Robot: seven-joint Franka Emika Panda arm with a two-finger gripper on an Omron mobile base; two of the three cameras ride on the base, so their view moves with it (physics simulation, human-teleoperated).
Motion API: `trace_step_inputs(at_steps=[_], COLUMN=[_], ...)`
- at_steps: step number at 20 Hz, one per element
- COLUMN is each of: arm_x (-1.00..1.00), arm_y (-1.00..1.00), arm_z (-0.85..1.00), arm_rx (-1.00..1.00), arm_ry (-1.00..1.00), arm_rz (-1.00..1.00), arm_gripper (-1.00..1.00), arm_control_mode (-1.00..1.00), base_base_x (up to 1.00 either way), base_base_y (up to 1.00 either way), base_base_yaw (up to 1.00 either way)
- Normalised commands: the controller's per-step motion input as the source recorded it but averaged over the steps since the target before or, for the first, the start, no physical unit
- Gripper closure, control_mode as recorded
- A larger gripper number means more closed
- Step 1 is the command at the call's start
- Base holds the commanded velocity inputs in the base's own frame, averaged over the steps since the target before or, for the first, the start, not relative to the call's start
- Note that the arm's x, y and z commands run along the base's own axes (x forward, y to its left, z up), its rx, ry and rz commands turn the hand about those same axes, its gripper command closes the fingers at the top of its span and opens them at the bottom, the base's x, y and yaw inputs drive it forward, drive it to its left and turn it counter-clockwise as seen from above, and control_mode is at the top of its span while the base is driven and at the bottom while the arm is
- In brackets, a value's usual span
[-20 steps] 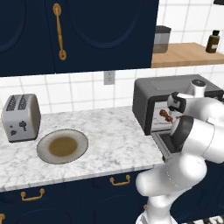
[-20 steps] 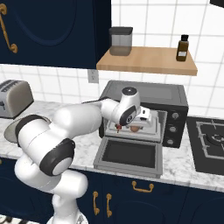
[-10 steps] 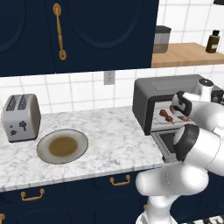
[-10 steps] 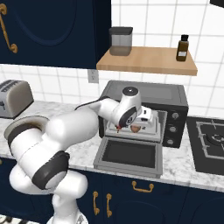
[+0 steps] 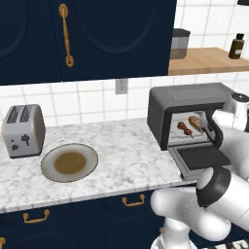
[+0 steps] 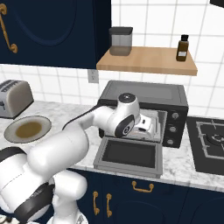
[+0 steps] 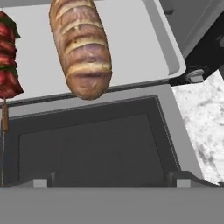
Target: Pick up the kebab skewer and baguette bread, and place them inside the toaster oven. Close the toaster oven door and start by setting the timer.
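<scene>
Our fingers have just opened wide and released the golden-brown baguette bread (image 7: 81,50); it lies beside the red-chunked kebab skewer (image 7: 8,61) inside the dark grey toaster oven (image 5: 187,104). Its glass door (image 6: 129,154) hangs open; closing comes next.

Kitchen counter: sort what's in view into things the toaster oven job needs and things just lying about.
Job:
- kebab skewer, on the oven tray
- baguette bread, beside it on the tray
- toaster oven
- toaster oven door, dropped open
- gripper, open above the door

Lying about:
- silver toaster
- grey plate
- canister and brown bottle on the shelf
</scene>
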Motion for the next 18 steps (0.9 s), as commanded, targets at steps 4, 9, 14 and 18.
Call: trace_step_inputs(at_steps=[4, 9, 14, 18], arm_x=[-0.41, 0.00, 0.05, 0.22], arm_y=[-0.01, 0.01, 0.02, 0.00], arm_z=[-0.26, -0.07, -0.21, -0.14], arm_rx=[0.00, 0.01, 0.03, 0.01], arm_ry=[0.00, 0.00, 0.00, 0.00], arm_rz=[-0.22, -0.21, -0.19, -0.16], arm_gripper=[-1.00, -1.00, -1.00, -1.00], arm_control_mode=[-1.00, -1.00, -1.00, -1.00], base_base_x=[0.00, 0.00, 0.00, 0.00], base_base_y=[0.00, 0.00, 0.00, 0.00], base_base_yaw=[0.00, 0.00, 0.00, 0.00])
